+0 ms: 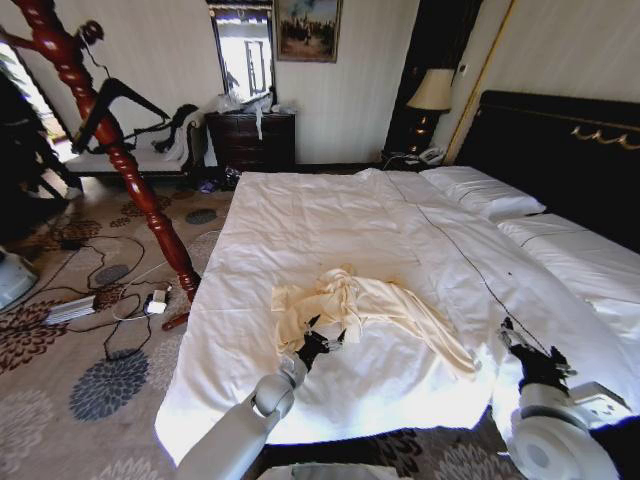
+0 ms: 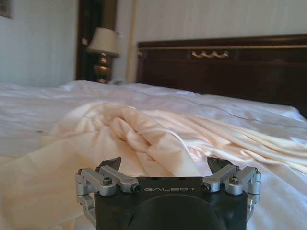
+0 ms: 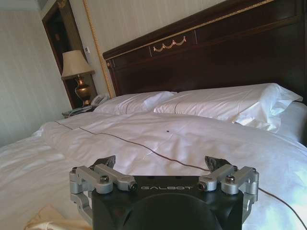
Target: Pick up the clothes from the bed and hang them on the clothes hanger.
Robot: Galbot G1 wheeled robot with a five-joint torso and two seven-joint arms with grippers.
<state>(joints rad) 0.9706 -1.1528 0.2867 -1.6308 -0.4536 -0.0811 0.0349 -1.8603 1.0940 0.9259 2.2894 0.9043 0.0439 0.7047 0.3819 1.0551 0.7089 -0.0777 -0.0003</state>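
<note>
The clothes (image 1: 365, 305) are one crumpled cream-yellow garment lying in the middle of the bed (image 1: 300, 220), on its white sheets. My left gripper (image 1: 325, 336) hovers at the garment's near edge, open, with nothing between its fingers. In the left wrist view the left gripper (image 2: 164, 166) faces the bunched folds of the clothes (image 2: 134, 136) just ahead. My right gripper (image 1: 514, 336) stands open over the bed's right side, apart from the garment. The right gripper (image 3: 161, 163) points towards the pillows (image 3: 225, 103). The black clothes hanger (image 1: 118, 102) hangs on a twisted red-brown coat stand (image 1: 140, 190) at the far left.
The coat stand leans beside the bed's left edge, with cables and a power strip (image 1: 155, 300) on the patterned carpet at its foot. The black headboard (image 1: 560, 150) bounds the right. A lamp (image 1: 432, 95), a dark dresser (image 1: 255, 140) and a bench (image 1: 130, 155) line the far wall.
</note>
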